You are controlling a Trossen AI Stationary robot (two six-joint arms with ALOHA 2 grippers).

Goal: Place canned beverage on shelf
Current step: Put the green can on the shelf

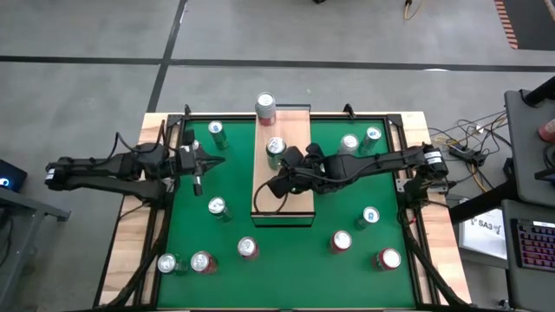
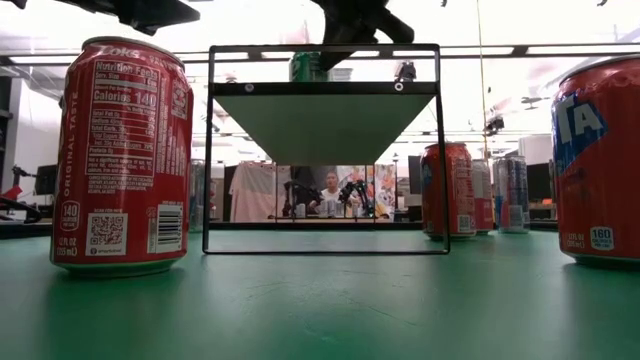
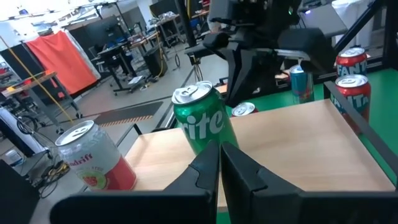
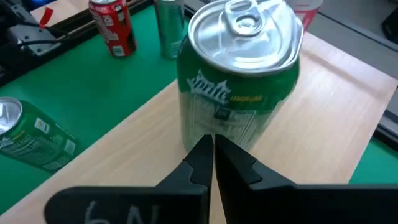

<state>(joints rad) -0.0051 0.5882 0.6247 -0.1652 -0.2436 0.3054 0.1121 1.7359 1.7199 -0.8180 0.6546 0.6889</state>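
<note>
The shelf (image 1: 290, 195) is a pale wooden board on a dark frame (image 2: 325, 90), standing mid-table on the green mat. A green Sprite can (image 1: 276, 147) (image 4: 239, 81) (image 3: 202, 118) stands upright on its base on the board. A pink-and-white can (image 1: 265, 107) (image 3: 93, 158) stands at the board's far end. My right gripper (image 1: 279, 178) (image 4: 212, 155) is shut, slanting down over the board just on the near side of the green can. My left gripper (image 1: 198, 171) (image 3: 219, 168) is shut and hangs over the mat left of the shelf. My right gripper's shut fingertips (image 4: 202, 149) stand right at the lower side wall (image 4: 217, 127) of the green can, coming slanting down from the near side. I cannot tell whether they touch the can.
Several loose cans stand or lie on the mat around the shelf: green ones (image 1: 217, 130) (image 1: 217, 208), red ones (image 1: 247, 249) (image 1: 388, 258) (image 2: 122, 155), more at the right (image 1: 349, 143) (image 1: 370, 217). A wooden rim (image 1: 130, 234) borders the mat.
</note>
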